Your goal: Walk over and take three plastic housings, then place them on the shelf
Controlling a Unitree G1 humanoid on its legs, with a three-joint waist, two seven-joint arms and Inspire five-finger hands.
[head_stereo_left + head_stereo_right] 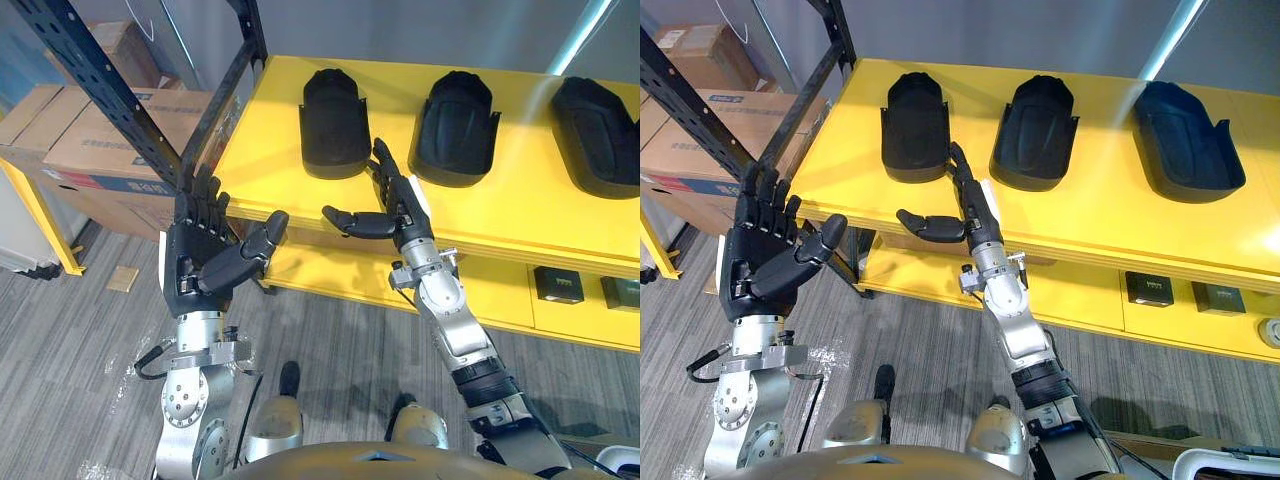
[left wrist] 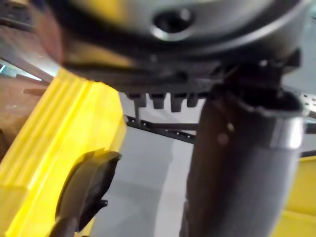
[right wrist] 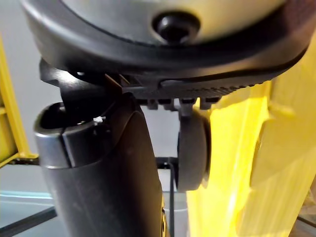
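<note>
Three black plastic housings lie in a row on the yellow shelf (image 1: 520, 215): a left one (image 1: 334, 123), a middle one (image 1: 457, 128) and a right one (image 1: 597, 137). My right hand (image 1: 398, 205) is raised at the shelf's front edge, fingers straight and thumb spread, just in front of the left housing, holding nothing. To the left of the shelf my left hand (image 1: 205, 250) is held up, palm showing, fingers straight, empty. The left wrist view catches one housing (image 2: 88, 190) on the yellow surface.
A black metal rack frame (image 1: 130, 100) stands at the left by the shelf's end. Cardboard boxes (image 1: 90, 150) are stacked behind it on the floor. A lower yellow shelf (image 1: 590, 320) holds small dark boxes (image 1: 558, 284). Grey floor lies in front.
</note>
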